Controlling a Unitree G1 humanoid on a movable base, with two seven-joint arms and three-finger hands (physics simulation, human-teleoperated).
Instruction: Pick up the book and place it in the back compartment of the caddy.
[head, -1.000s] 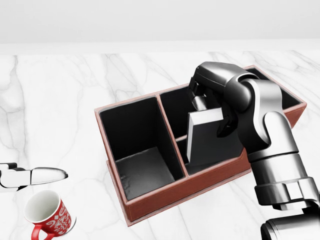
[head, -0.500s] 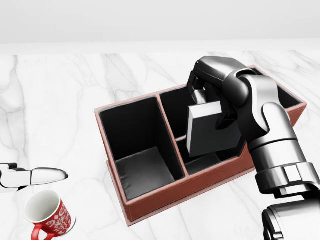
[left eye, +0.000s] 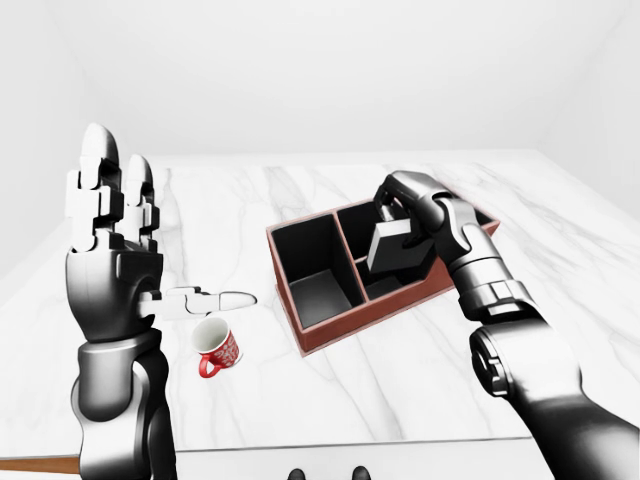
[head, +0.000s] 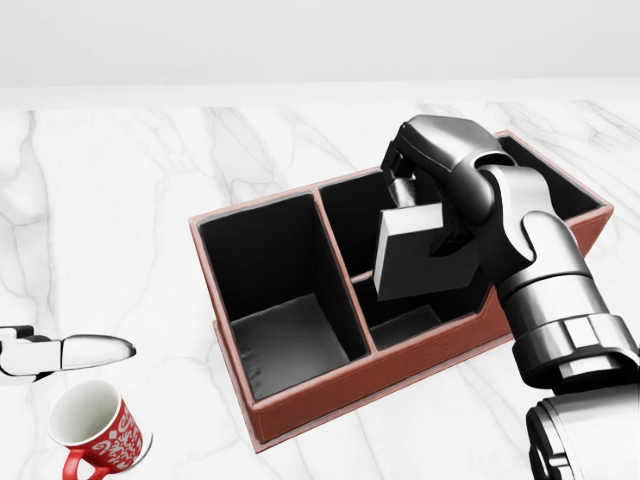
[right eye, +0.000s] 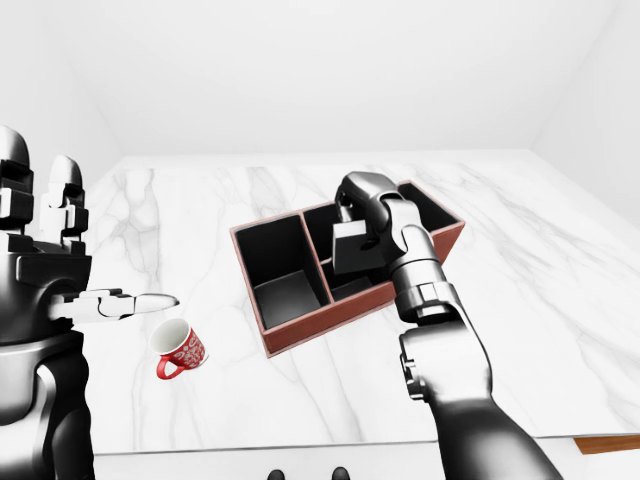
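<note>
We see the right hand (head: 425, 200) closed round the top edge of the grey book (head: 420, 252), which hangs tilted above the small compartments in the middle of the red-brown caddy (head: 330, 385) on the marble table (head: 120, 200). The book's cover shows no writing. The left hand (left eye: 110, 215) is raised, fingers open and empty. Only a white pattern marks the red mug (head: 98, 425).
</note>
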